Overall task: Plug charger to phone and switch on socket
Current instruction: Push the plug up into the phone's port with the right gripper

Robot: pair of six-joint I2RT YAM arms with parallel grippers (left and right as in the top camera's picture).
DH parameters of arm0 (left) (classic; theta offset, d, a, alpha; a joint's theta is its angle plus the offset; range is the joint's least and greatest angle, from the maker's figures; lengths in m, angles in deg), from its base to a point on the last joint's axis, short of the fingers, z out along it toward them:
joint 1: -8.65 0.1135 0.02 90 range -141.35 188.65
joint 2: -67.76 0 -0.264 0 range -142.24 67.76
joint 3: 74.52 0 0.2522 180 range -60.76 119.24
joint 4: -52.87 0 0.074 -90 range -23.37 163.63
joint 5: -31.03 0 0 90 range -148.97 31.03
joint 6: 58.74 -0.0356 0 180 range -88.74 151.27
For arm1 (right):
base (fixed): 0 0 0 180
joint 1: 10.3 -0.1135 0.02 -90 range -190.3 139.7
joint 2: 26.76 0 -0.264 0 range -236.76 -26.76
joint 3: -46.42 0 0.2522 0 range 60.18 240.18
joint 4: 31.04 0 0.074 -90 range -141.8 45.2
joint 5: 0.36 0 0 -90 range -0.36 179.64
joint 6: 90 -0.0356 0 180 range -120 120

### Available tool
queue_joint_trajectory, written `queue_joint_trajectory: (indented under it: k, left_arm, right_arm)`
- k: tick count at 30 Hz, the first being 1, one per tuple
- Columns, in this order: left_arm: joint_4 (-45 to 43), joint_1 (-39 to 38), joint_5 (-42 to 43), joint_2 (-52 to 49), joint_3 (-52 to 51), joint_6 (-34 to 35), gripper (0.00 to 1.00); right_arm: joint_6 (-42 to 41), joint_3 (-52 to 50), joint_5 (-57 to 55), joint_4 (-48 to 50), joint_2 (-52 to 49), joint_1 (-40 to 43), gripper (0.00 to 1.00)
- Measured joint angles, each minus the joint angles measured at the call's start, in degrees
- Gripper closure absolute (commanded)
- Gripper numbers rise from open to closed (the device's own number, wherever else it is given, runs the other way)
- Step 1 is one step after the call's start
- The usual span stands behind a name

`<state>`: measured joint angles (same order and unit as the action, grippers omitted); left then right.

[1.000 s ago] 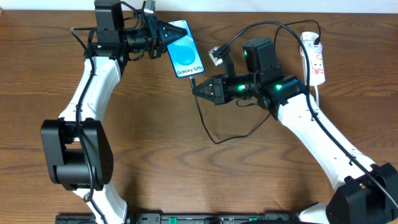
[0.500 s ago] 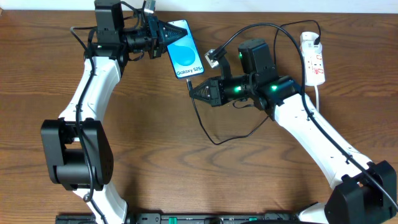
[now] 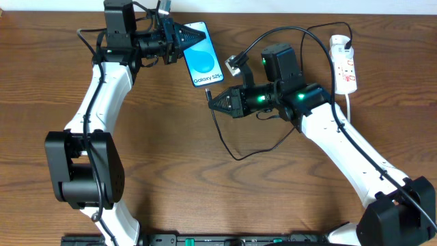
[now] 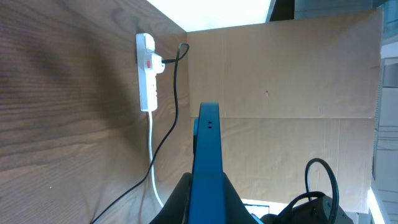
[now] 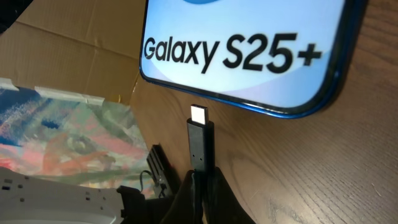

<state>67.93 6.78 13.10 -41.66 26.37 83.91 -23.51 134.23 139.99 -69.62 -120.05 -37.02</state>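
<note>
1. The left arm (image 3: 102,96) is stretched forward and bent at the wrist, so the left gripper (image 3: 179,35) is pointed to the right.
2. The left gripper's fingers (image 4: 180,198) are closed on the phone (image 3: 203,56), which is held on its edge.
3. The right arm (image 3: 348,143) is reached forward and to the left, with the right gripper (image 3: 214,100) pointed left.
4. The right gripper's fingers (image 5: 217,193) are squeezed tight on the charger (image 5: 201,140), just behind its tip.

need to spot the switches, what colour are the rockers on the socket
Red, on the white socket; clearest in the overhead view.
</note>
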Motion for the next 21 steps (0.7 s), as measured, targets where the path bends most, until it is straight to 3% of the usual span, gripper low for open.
queue_joint_trajectory:
  k: [21]
  left_arm:
    - [0.22,0.0,0.0,0.0,0.0,0.0,0.93]
  right_arm:
    - [2.97,0.0,0.2,-1.11,0.04,0.31,0.99]
